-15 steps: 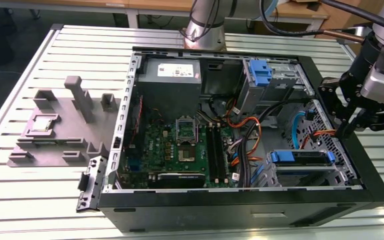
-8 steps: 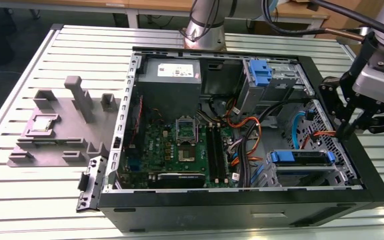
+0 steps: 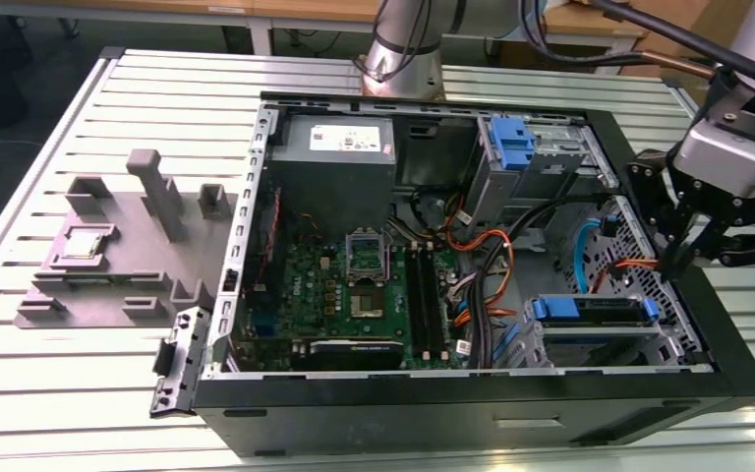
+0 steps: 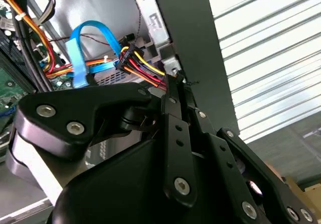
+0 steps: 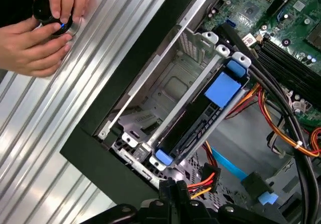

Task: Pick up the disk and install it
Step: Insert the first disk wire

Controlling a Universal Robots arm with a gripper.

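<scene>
Looking down my wrist cameras, I see the gripper (image 5: 173, 191) hanging just inside the case (image 3: 483, 418) wall, on the exterior view's right, above the drive-cage corner. Its fingers (image 4: 173, 108) are closed on the bundle of red, yellow and black power wires (image 4: 143, 66), next to a looped blue data cable (image 4: 80, 48).

Just past the fingertips in the first wrist view, the disk (image 5: 200, 121) sits seated in the drive cage (image 5: 165, 88), its blue rail tabs showing at both ends and a bay beside it vacant. In the exterior view the disk (image 3: 592, 310) lies in the near right corner of the case.

Farther in lie the motherboard (image 3: 351, 285) and orange cables (image 3: 490, 261). At the far wall stand the grey power supply (image 3: 331, 147) and a blue bracket (image 3: 513, 143).

Outside the case, a person's hands (image 5: 42, 28) hold a small black object on the ribbed worktop (image 3: 76, 393), where a grey fixture (image 3: 115, 246) also lies.
</scene>
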